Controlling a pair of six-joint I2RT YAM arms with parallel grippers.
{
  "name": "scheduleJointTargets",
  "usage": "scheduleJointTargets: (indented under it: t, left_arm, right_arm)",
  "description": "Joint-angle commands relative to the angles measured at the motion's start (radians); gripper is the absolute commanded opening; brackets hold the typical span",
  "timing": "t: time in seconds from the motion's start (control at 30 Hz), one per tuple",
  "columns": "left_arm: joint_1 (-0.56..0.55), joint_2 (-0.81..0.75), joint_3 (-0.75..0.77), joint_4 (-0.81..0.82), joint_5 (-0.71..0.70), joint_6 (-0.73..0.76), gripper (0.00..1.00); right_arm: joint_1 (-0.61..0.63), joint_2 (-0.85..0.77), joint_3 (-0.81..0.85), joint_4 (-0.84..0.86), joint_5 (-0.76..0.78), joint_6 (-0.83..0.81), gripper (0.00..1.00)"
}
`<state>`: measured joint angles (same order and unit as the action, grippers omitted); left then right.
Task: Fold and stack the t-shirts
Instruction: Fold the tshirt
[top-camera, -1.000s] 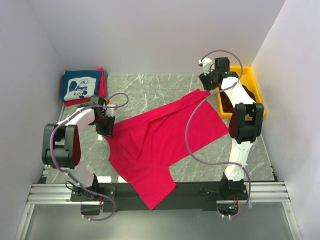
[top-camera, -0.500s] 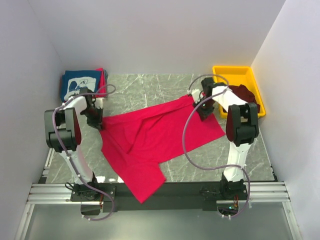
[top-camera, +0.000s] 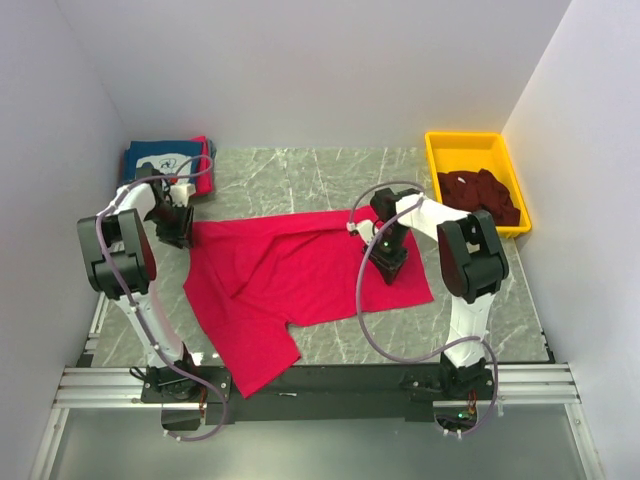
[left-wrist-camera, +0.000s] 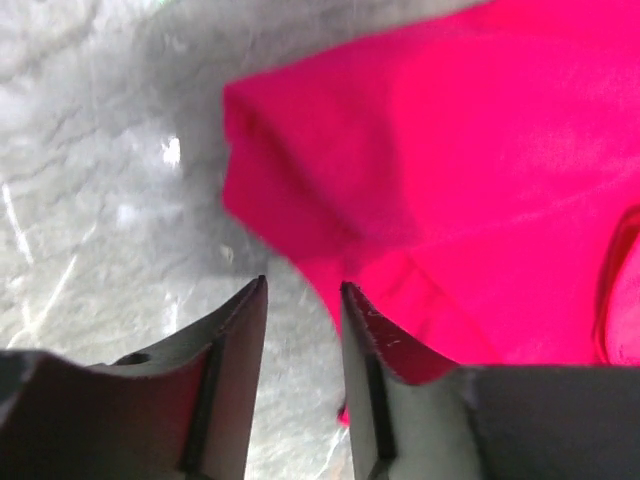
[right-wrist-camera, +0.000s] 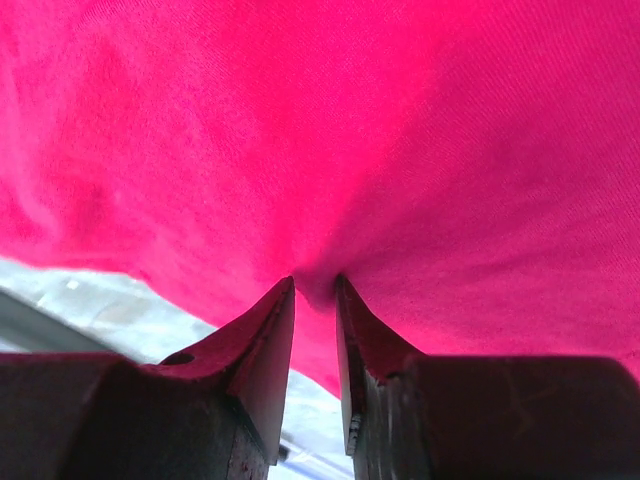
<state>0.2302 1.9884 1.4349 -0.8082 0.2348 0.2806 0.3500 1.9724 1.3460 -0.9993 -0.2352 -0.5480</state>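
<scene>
Red t-shirt (top-camera: 290, 280) lies spread out mid-bench and rumpled, with loose folds across the chest. Its near end runs over the front edge of the bench (top-camera: 300, 180).

My right end effector (right-wrist-camera: 315, 285) sits on the shirt's right half, jaws narrow, with a small pucker of red cloth pinched between them, so it is holding the shirt. My left end effector (left-wrist-camera: 302, 290) is at the shirt's far-left corner. Its jaws stand a little apart with bare bench showing in the gap; cloth lies just ahead and beside one finger, nothing gripped.

Handling, my read:
- The cloth is light, limp and has no stiffness, so it will sag and drag rather than lift flat.
- It probably slides easily on the smooth stone-look top.
- A pinch may take one layer or two; hard to tell which.
- Corners, hem or shoulder seams are the best places to take hold. A mid-panel pinch just tents it.

Folded pile (top-camera: 165, 162) sits at the back-left corner, navy printed shirt on top. Maroon t-shirts (top-camera: 480, 192) lie heaped in the yellow bin (top-camera: 462, 148), back right.
</scene>
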Motion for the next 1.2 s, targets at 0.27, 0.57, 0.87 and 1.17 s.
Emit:
scheduleJointTargets:
  t: [0.27,0.57,0.87,1.17]
  left_arm:
    - [-0.058,-0.227,-0.152,-0.178,0.155,0.160,0.40]
    - [-0.127,-0.152,-0.268,-0.115,0.009,0.083,0.28]
    - [-0.078,-0.027,-0.100,-0.105,-0.156,0.064,0.24]
    - [-0.081,-0.158,0.028,-0.302,0.156,0.238,0.45]
  right_arm:
    - [-0.002,-0.093,-0.122,-0.067,-0.009,0.026,0.30]
    - [-0.060,-0.044,-0.056,-0.028,0.016,0.138,0.30]
    - [-0.077,0.031,0.057,0.005,-0.022,0.215,0.31]
    - [-0.161,-0.104,0.160,-0.027,-0.124,0.152,0.40]
